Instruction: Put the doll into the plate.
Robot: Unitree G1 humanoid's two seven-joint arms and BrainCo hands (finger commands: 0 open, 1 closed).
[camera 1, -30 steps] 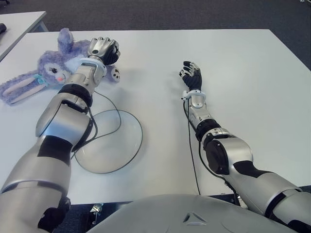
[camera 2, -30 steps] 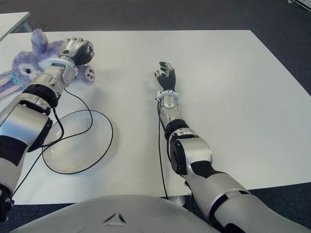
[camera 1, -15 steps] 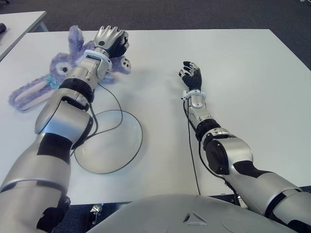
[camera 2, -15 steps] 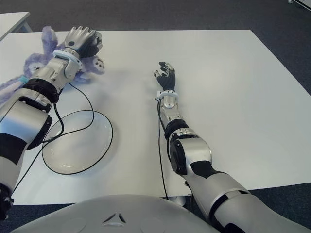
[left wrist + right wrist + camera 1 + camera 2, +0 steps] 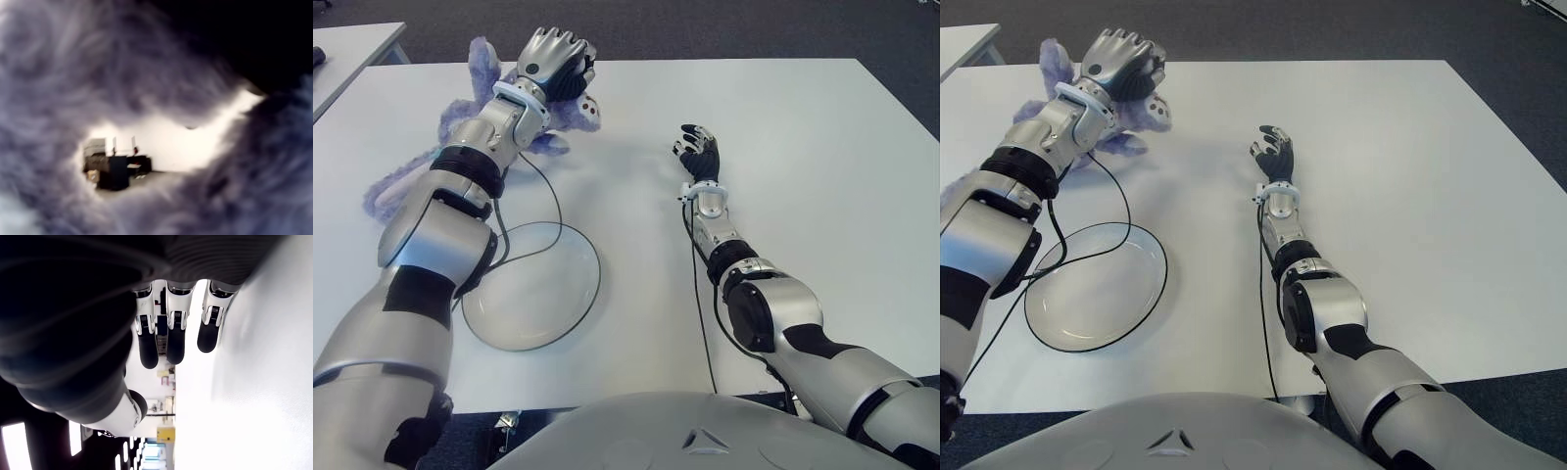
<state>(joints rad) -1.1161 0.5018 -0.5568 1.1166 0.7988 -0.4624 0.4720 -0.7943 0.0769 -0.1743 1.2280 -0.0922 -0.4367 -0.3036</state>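
A: Where is the doll (image 5: 540, 119) relative to the plate (image 5: 570, 257) now?

B: Beyond the plate's far rim. The left hand (image 5: 556, 61) has its fingers clamped around the doll's body, and a second ago that same grip sat lower and farther to the robot's left. Since then the hand has risen and swung toward the middle of the desk (image 5: 822, 147), pulling the purple plush with it.

A: Is the doll fully off the desk?

B: Not that I can tell. Its long ears trail behind the forearm on the far-left side of the plate, and they look as if they drag along the surface. Fur fills the left wrist view, which fits a firm hold.

A: And the right hand (image 5: 697, 152)?

B: Well to the right of the plate, fingers loosely spread, holding nothing. It hasn't shifted.

A: So what does that mean for the job?

B: The pickup looks done; what I'd judge remains is carrying the doll back over the plate, which has nothing in it, and letting go.
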